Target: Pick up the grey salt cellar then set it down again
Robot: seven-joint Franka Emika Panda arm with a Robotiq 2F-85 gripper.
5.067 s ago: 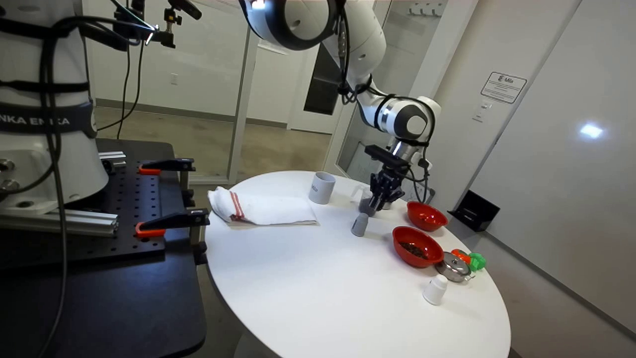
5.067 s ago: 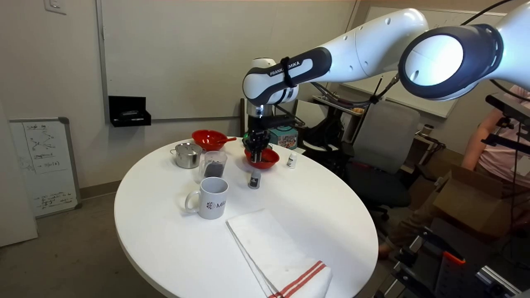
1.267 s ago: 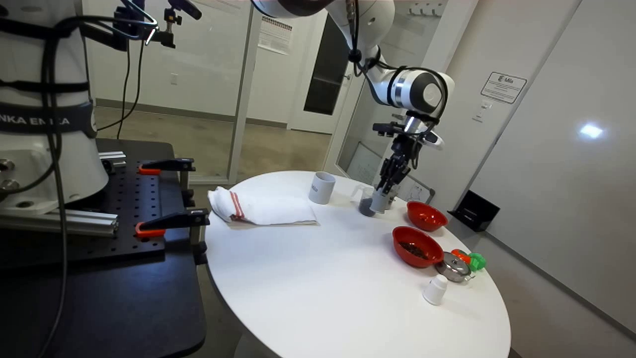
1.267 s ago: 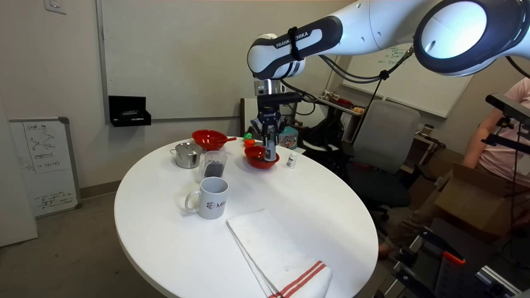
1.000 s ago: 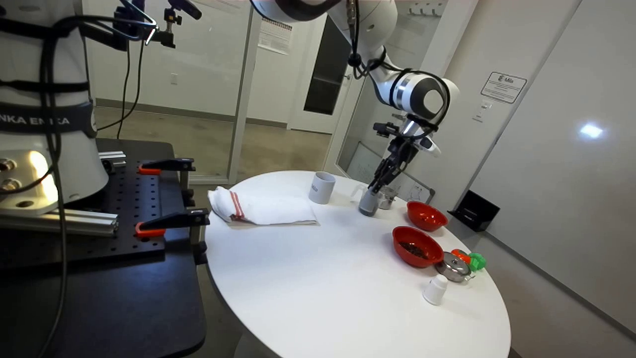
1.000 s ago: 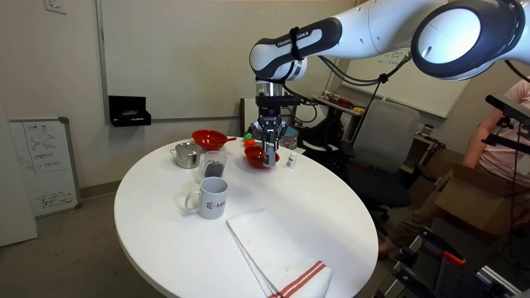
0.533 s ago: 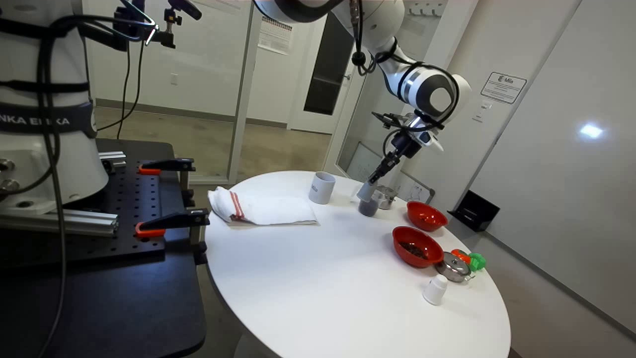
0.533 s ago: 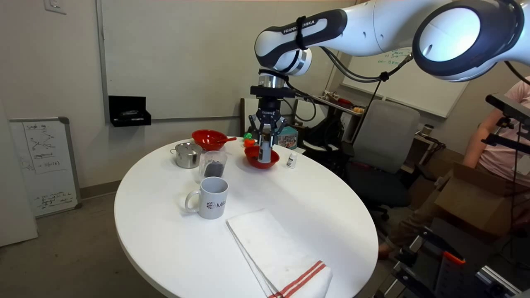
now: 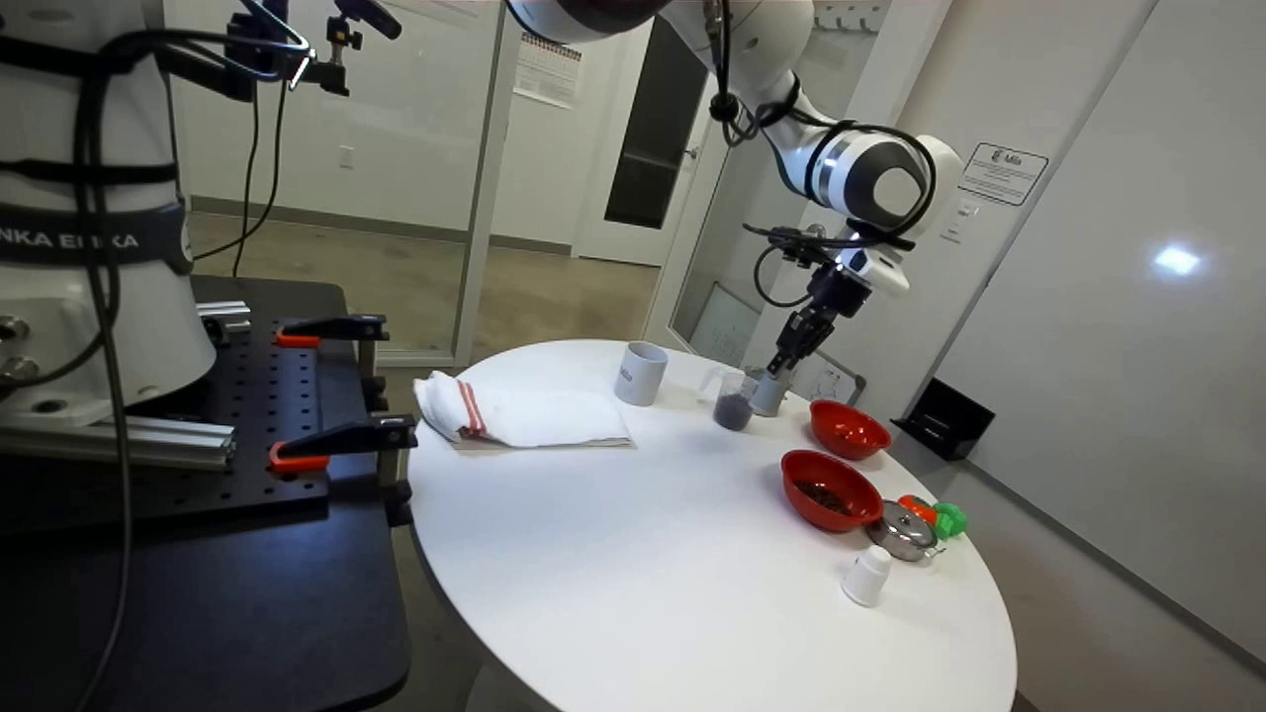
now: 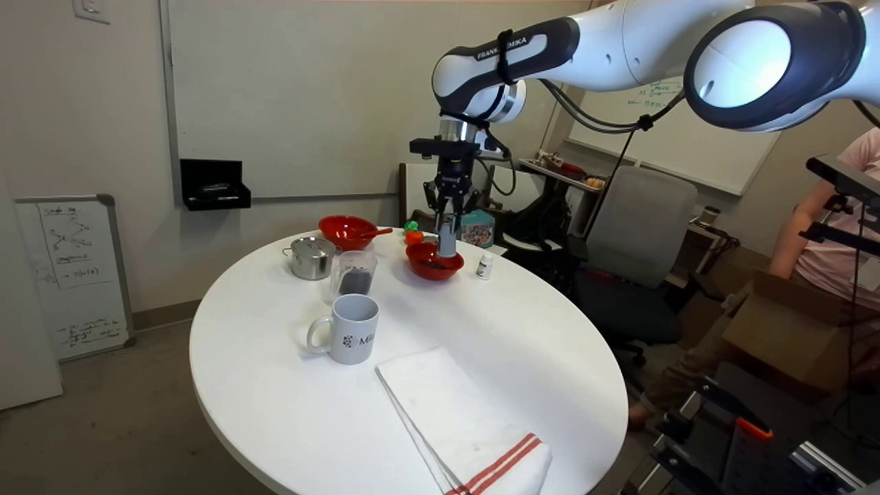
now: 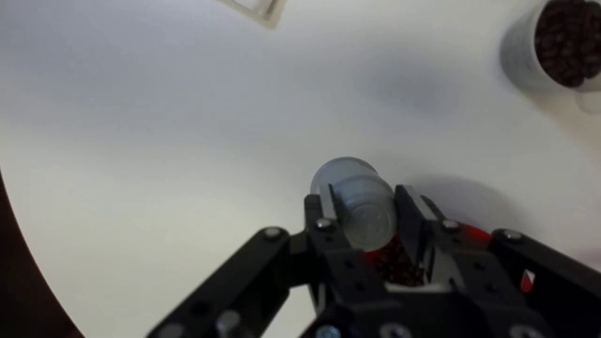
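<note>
The grey salt cellar (image 9: pixel 768 394) is off the table, held between the fingers of my gripper (image 9: pixel 778 369). In an exterior view my gripper (image 10: pixel 447 223) holds the cellar (image 10: pixel 447 245) roughly upright, in front of the red bowl's rim in the picture. In the wrist view the cellar (image 11: pixel 359 192) sits between the two finger pads of my gripper (image 11: pixel 364 195), one on each side. The pads hide part of its sides. It is well above the table.
A red bowl with dark beans (image 10: pixel 433 276) stands near the cellar. A clear cup of beans (image 9: pixel 733 407), a grey mug (image 9: pixel 641 374), a second red bowl (image 9: pixel 849 430), a small white shaker (image 9: pixel 866 577), a metal pot (image 10: pixel 311 259) and a folded towel (image 9: pixel 544 417) are on the table.
The cellar stood on the table five seconds ago; it was taken hold of and lifted. In the last half second gripper and cellar moved right in both exterior views.
</note>
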